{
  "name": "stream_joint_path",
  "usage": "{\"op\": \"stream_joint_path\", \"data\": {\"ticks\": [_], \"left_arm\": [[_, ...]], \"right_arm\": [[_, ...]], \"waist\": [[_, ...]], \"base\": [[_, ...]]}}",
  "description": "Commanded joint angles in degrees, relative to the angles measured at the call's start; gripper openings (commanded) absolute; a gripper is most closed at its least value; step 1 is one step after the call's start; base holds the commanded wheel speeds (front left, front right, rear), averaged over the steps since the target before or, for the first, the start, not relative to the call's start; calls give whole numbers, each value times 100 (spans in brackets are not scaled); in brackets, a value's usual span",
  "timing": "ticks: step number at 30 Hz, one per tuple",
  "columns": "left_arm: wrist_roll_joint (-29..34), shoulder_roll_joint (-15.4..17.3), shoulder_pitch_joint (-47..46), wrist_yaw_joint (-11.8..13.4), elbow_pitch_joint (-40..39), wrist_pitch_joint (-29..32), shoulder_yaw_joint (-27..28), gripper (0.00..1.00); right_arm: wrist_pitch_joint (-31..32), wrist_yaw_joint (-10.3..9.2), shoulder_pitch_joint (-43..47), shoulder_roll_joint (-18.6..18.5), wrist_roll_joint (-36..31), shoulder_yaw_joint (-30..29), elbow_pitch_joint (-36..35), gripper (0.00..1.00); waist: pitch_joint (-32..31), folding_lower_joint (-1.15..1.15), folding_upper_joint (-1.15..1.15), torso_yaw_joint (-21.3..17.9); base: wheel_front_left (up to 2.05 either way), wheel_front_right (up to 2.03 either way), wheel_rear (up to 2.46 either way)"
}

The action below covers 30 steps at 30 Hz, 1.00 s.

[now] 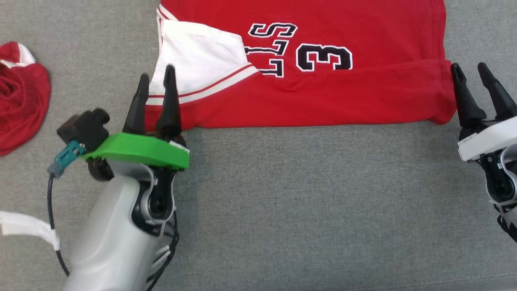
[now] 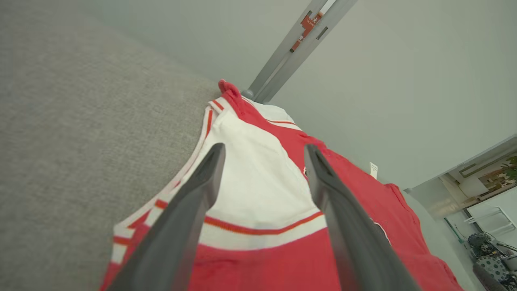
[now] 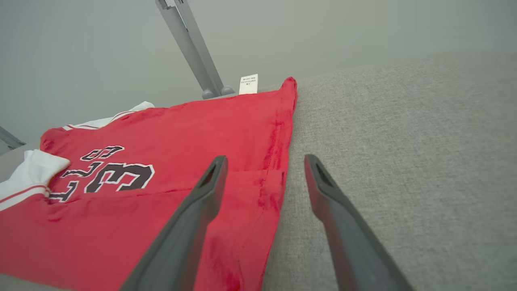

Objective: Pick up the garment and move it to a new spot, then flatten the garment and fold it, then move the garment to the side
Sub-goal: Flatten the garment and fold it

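Grey woven fabric covered the tabletop point(image 1: 307, 202), and behind it stood a plain pale wall with a slanted grey metal post point(image 3: 190, 44) rising at the far edge. The garment point(image 1: 323, 93), a red jersey with black lettering outlined in white and a large "3", lay flat at the far middle of the tabletop, its upper part running off the top of the head view. Its near portion looked folded over into a long red band. On its left side a white panel point(image 1: 194, 60) edged with red and white stripes lay turned over the red cloth. A small white label point(image 3: 248, 84) stood up at the garment's far edge in the right wrist view.

The left hand point(image 1: 156, 72) hovered at the garment's near left corner, its two dark fingers spread wide and pointing over the white panel, with nothing gripped between them. A green mount point(image 1: 137, 149) sat on its wrist. The right hand point(image 1: 469, 66) was at the garment's right edge, fingers likewise wide apart and empty; in the right wrist view one finger lay over the red hem and the other over bare grey fabric.

Well apart at the far left, a second crumpled red cloth point(image 1: 20, 97) rested on the tabletop.
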Motion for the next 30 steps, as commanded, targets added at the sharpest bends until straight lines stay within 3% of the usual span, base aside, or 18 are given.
{"op": "stream_joint_path", "data": {"ticks": [1, 7, 22, 23, 24, 25, 26, 27, 30], "left_arm": [[122, 121, 266, 76, -15, -23, 59, 100], [273, 228, 1117, 122, 267, -25, 263, 100], [664, 53, 564, -127, 1390, -10, 359, 100], [591, 17, 532, -171, 1462, 34, 366, 96], [592, 13, 491, -246, 1538, 92, 320, 50], [587, 7, 472, -279, 1597, 129, 295, 40], [562, -10, 456, -310, 1662, 157, 280, 16], [557, -14, 430, -360, 1698, 185, 249, 0], [566, -14, 308, -448, 1818, 209, 203, 0]], "right_arm": [[-18, 1, 239, 29, -94, -170, -87, 100], [-18, 2, 909, 223, -343, -643, -418, 100], [-18, 1, 1156, 348, -449, -579, -386, 100], [-18, 1, 1149, 354, -452, -567, -379, 100], [-18, 1, 1144, 361, -458, -556, -368, 100], [-18, 2, 1145, 370, -455, -554, -357, 100], [-18, 1, 1149, 380, -454, -548, -345, 100], [-18, 2, 1151, 389, -452, -538, -337, 100], [-18, 2, 1133, 399, -452, -498, -289, 100]], "waist": [[-271, 0, 0, 31], [-471, 0, 0, -14], [-515, 0, 0, -101], [-520, 0, 0, -102], [-524, 0, 0, -100], [-526, 0, 0, -93], [-525, 0, 0, -82], [-521, 0, 0, -72], [-492, 0, 0, -35]], "base": [[0, 0, 0], [0, 0, 0], [0, 0, 0], [0, 0, 0], [0, 0, 0], [0, 0, 0], [0, 0, 0], [0, 0, 0], [0, 0, 0]]}}
